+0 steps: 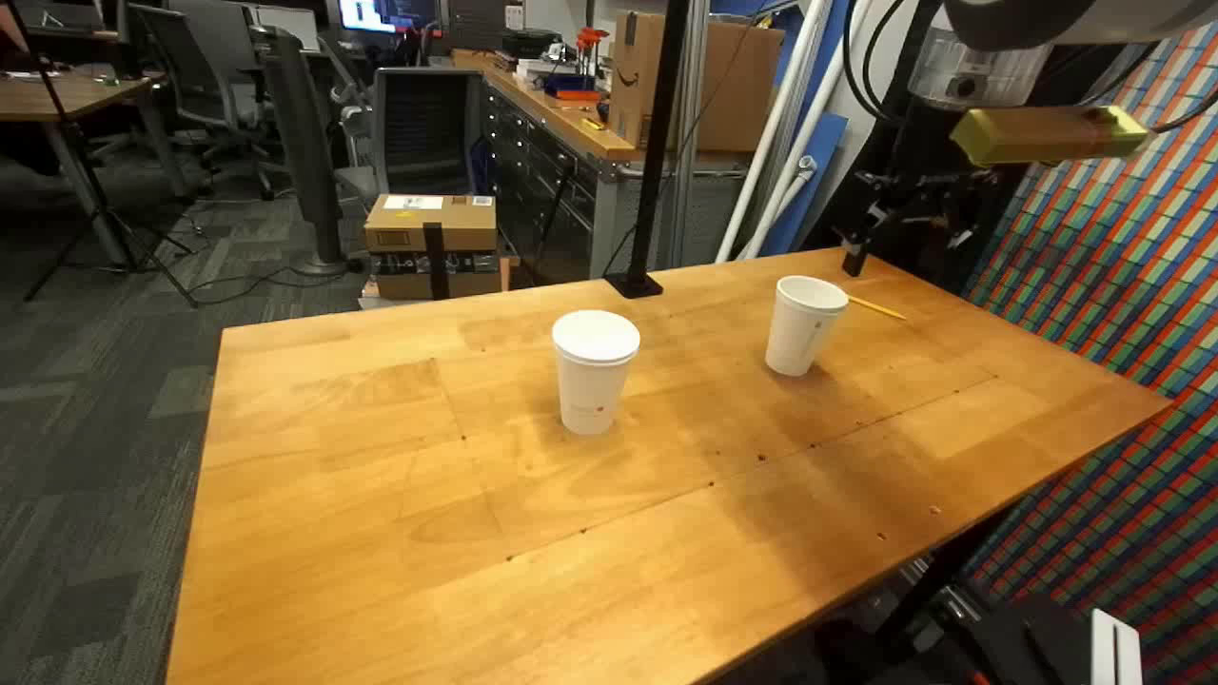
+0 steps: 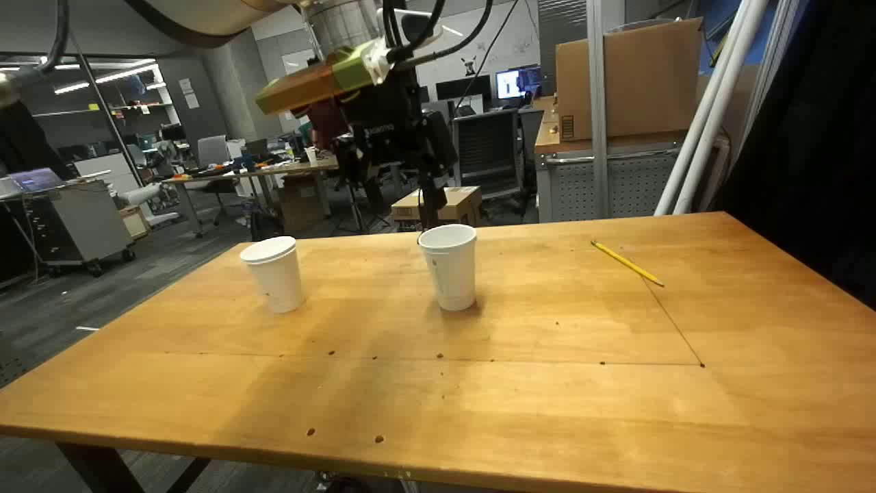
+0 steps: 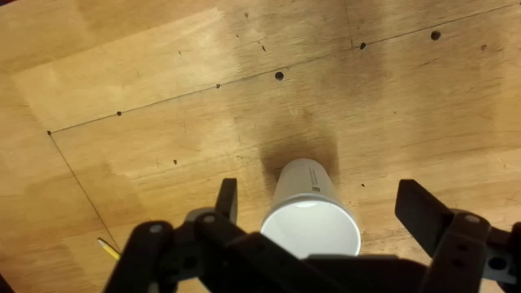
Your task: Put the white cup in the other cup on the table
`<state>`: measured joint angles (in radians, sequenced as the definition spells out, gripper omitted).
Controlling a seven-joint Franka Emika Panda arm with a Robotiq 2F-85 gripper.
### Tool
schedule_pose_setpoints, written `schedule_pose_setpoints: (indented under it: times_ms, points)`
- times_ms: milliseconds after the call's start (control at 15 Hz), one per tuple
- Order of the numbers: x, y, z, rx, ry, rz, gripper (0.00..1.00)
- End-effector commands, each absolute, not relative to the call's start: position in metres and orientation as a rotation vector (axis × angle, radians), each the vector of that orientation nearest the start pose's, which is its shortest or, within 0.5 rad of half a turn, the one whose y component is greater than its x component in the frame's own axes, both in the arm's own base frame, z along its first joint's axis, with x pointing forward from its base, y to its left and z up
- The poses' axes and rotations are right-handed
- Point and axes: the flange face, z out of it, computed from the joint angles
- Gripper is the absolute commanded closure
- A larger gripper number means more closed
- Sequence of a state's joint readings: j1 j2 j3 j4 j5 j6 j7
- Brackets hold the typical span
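Two white tapered cups stand upright and apart on the wooden table; which one the task calls the white cup cannot be told. The cup nearer the pencil shows in both exterior views [image 1: 804,328] [image 2: 453,274] and in the wrist view [image 3: 311,228], with small grey print on its side. The cup farther from the pencil also shows in both exterior views [image 1: 592,385] [image 2: 277,281]; it is out of the wrist view. My gripper [image 1: 907,249] [image 2: 404,209] [image 3: 315,195] is open and empty, near the first cup and higher, its fingers spread wider than the rim.
A yellow pencil [image 1: 875,307] [image 2: 627,263] [image 3: 109,249] lies on the wooden table [image 1: 381,533] [image 2: 547,424]. A black post [image 1: 635,283] stands at the table's edge. Boxes [image 1: 433,243] and a workbench [image 1: 552,105] are beyond the table.
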<state>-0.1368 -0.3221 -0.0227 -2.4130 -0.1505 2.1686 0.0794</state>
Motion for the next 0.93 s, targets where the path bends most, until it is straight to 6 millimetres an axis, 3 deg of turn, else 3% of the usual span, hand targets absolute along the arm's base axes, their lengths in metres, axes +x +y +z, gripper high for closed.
schedule_pose_setpoints:
  times_ms: [0, 867]
  points:
    - [0.4432, -0.0776, 0.4431, -3.252, 0.258, -0.127, 0.0]
    - [0.4453, -0.078, 0.4493, -3.252, 0.26, -0.148, 0.0]
